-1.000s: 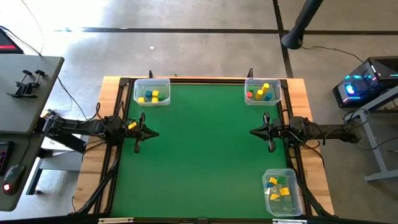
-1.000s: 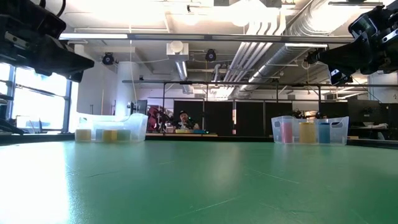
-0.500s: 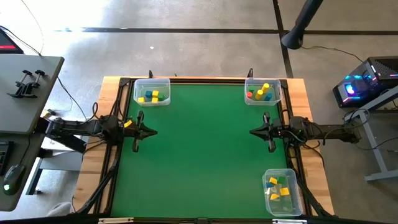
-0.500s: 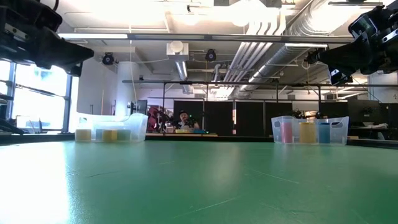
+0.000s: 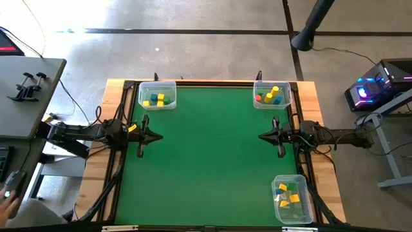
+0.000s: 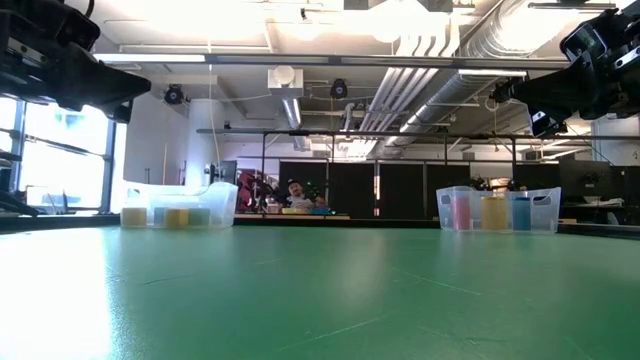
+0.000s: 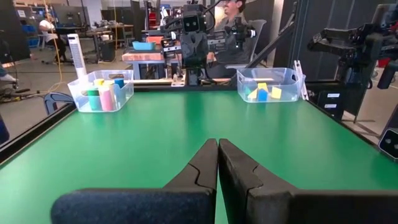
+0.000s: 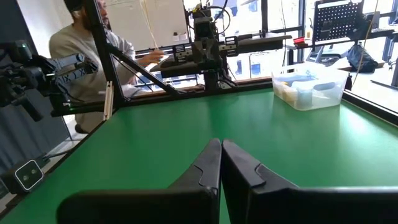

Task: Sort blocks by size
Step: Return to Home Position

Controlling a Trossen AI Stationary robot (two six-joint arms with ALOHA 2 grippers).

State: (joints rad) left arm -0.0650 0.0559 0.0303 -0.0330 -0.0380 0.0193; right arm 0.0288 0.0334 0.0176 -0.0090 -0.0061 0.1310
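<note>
The blocks lie in three clear bins: yellow, green and blue ones in the far-left bin [image 5: 157, 95], red, yellow, green and blue ones in the far-right bin [image 5: 272, 94], and yellow, green and blue ones in the near-right bin [image 5: 291, 198]. My left gripper [image 5: 160, 137] is shut and empty above the mat [image 5: 212, 161] at the left edge. My right gripper [image 5: 261, 136] is shut and empty above the mat at the right edge. In the wrist views the fingertips meet on both the left gripper [image 7: 217, 144] and the right gripper [image 8: 221, 144].
The green mat between the arms is bare. A wooden frame [image 5: 116, 84] borders it. A person's arm [image 5: 16, 206] shows at the near left, off the table, and people sit in the room beyond [image 8: 87, 43].
My left gripper has risen slightly. A person has come into view at the near left, off the table.
</note>
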